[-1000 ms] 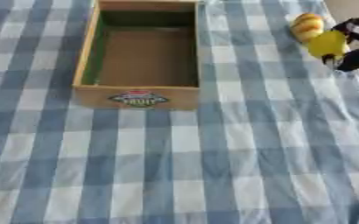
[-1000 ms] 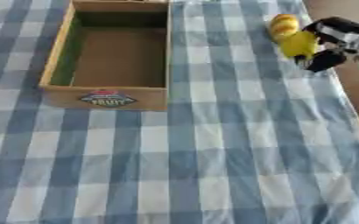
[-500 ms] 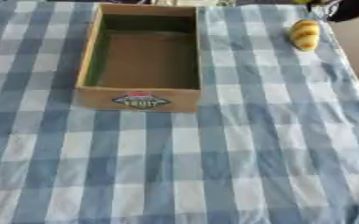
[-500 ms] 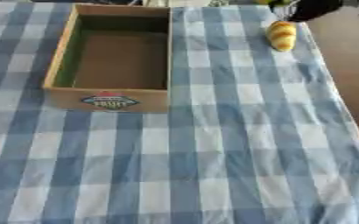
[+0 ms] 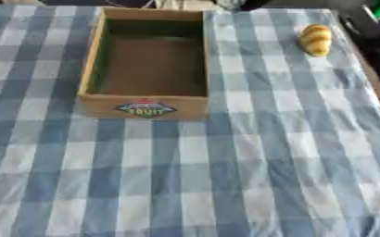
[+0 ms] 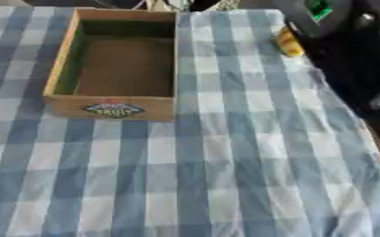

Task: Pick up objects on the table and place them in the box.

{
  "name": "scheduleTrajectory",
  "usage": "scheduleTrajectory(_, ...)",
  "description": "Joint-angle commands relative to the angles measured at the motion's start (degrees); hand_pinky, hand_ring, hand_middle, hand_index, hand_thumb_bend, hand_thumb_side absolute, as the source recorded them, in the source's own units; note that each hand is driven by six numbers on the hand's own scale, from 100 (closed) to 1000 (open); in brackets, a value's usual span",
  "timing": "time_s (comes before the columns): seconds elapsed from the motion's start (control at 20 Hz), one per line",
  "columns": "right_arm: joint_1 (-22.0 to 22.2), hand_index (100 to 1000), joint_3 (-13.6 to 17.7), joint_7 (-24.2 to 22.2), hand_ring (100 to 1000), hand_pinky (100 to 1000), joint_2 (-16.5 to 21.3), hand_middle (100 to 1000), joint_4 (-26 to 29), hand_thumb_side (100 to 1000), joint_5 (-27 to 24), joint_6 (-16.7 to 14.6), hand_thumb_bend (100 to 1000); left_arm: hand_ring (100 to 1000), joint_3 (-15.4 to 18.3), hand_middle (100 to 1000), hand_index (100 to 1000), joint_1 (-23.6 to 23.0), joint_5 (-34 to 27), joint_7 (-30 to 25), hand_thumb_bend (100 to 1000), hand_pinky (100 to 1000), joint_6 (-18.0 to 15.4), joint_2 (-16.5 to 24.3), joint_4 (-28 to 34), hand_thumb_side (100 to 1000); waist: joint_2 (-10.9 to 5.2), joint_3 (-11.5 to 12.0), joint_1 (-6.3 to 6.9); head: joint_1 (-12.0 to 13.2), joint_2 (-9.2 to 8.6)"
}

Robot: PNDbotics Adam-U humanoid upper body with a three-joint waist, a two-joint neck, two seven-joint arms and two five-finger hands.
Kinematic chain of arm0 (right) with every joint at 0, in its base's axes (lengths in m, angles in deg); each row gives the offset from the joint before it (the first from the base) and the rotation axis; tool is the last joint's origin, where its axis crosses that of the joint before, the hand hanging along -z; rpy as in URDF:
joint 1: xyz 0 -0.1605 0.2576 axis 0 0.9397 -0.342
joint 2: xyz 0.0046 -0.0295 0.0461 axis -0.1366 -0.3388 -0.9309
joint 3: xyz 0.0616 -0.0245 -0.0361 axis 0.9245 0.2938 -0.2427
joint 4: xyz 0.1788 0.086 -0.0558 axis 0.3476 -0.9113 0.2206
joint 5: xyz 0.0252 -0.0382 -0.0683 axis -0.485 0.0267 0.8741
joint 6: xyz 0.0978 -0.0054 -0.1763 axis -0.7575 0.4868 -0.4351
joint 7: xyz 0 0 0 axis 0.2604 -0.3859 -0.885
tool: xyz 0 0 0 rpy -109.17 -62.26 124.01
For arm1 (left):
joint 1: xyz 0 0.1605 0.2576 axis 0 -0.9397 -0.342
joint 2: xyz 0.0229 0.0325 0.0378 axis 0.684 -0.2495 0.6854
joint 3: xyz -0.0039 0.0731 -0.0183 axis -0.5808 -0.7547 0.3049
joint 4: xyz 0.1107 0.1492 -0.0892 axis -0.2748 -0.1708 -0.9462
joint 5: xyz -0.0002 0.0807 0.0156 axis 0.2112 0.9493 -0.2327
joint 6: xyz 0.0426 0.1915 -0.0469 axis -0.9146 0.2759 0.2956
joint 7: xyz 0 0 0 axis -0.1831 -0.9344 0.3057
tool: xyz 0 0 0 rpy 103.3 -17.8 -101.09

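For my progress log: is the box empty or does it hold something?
Empty. The box shows only its bare brown floor; the yellow object lies outside on the cloth.

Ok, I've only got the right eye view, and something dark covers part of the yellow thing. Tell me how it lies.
Observer: In the left eye view the yellow thing shows whole: an oval lying lengthwise on the checked cloth.
Operator: Check whether anything touches it.
Observer: Nothing does there. Cloth shows all round it, and the dark arm sits off to its right.
Operator: Say how near the table's edge it is.
Observer: A strip of cloth shows between it and the right edge.
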Motion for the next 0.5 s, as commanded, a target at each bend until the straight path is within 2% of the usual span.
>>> scheduleTrajectory(0.05, -2.37, 674, -0.24, -1.05, 762, 774, -4.23, 515, -5.52, 100, 2.26, -2.76, 100, 736, -0.64, 674, 724, 2.20, -0.59, -0.98, 118, 745, -1.63, 2.00, 0.92, 423, -0.81, 0.82, 0.13, -1.59, -0.84)
scheduleTrajectory(0.25, -3.45, 690, 0.30, -0.81, 774, 780, -9.19, 532, -12.73, 100, 6.97, -6.83, 100, 736, -1.20, 674, 725, 4.20, -1.41, -2.04, 127, 746, -2.79, 2.20, 0.92, 410, -0.34, 2.26, 0.17, -2.59, -1.13)
scheduleTrajectory(0.5, -2.89, 713, 1.02, 0.07, 790, 788, -12.64, 560, -19.06, 100, 12.55, -10.86, 100, 736, -1.49, 674, 724, 4.70, -2.03, -2.73, 123, 746, -3.12, 1.91, 0.92, 415, -0.09, 2.68, 0.26, -2.61, -1.33)
